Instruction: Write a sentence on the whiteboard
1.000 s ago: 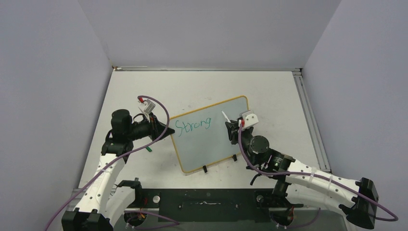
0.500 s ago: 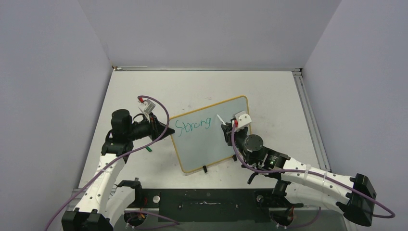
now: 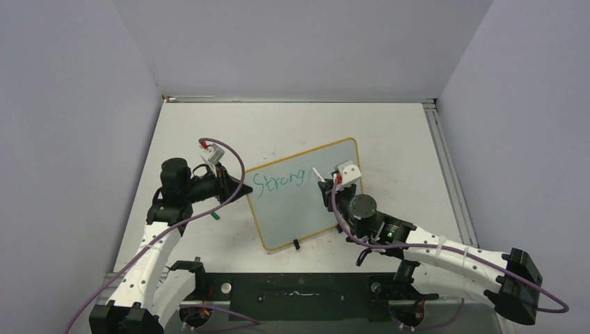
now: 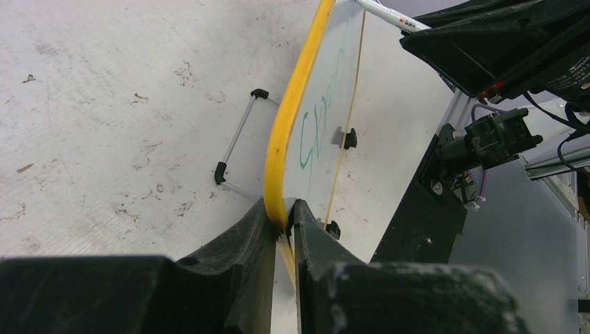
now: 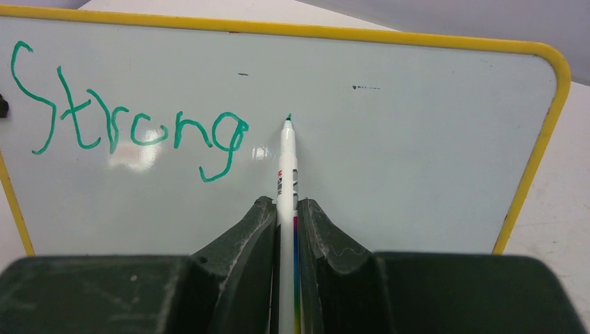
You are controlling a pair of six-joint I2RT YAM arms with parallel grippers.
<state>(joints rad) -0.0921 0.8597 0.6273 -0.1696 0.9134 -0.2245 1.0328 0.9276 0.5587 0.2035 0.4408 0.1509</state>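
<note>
Rounded-corner whiteboard, glossy pale surface with a thin yellow frame, sits skewed mid-worktop, with two black clips on its near long edge. The green handwritten lettering reads "Strong", towards the board's upper left.

The left end effector is pinched narrow on the yellow frame at the board's left edge. The right end effector is closed on a white marker pen, whose tip meets the surface just right of the "g".

Around:
- thin metal wire leg with black tips, behind the board
- small green item on the worktop beside the left arm, too small to identify
- aluminium rail along the worktop's right side

From above, the right arm covers part of the board's right edge. The marker's rear end is hidden between the fingers, and its label print is unreadable.
</note>
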